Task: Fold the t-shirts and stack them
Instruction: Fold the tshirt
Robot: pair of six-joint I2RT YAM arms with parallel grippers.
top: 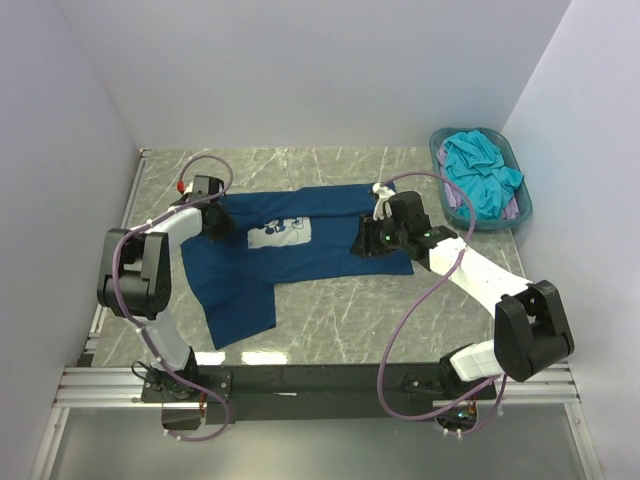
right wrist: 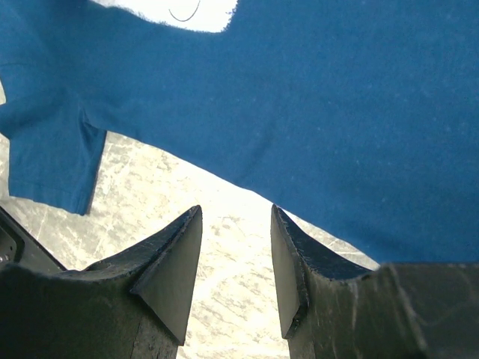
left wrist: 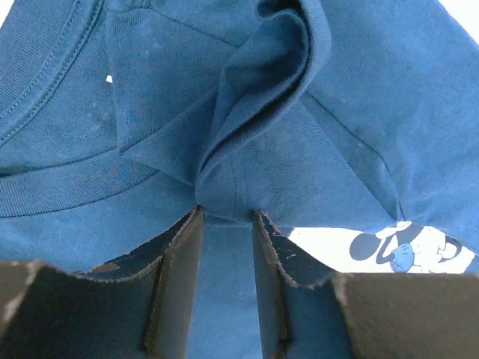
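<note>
Table [top: 330,335]: we see grey marble.
Navy t-shirt [top: 330,250]: spread mid-table, print up.
Basket [top: 527,205]: far right; turquoise t-shirt [top: 480,170] and lilac t-shirt [top: 455,203] inside.
Left gripper [left wrist: 227,215]: jaws parted around a navy fold near the collar.
Right gripper [right wrist: 236,213]: jaws parted, empty, over the navy t-shirt.

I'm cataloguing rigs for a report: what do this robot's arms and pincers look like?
Both the left arm and right arm have white links with bulky black joints, each trailed by a looping lilac cable. The left pincer and right pincer have two black, wedge-shaped fingers.
</note>
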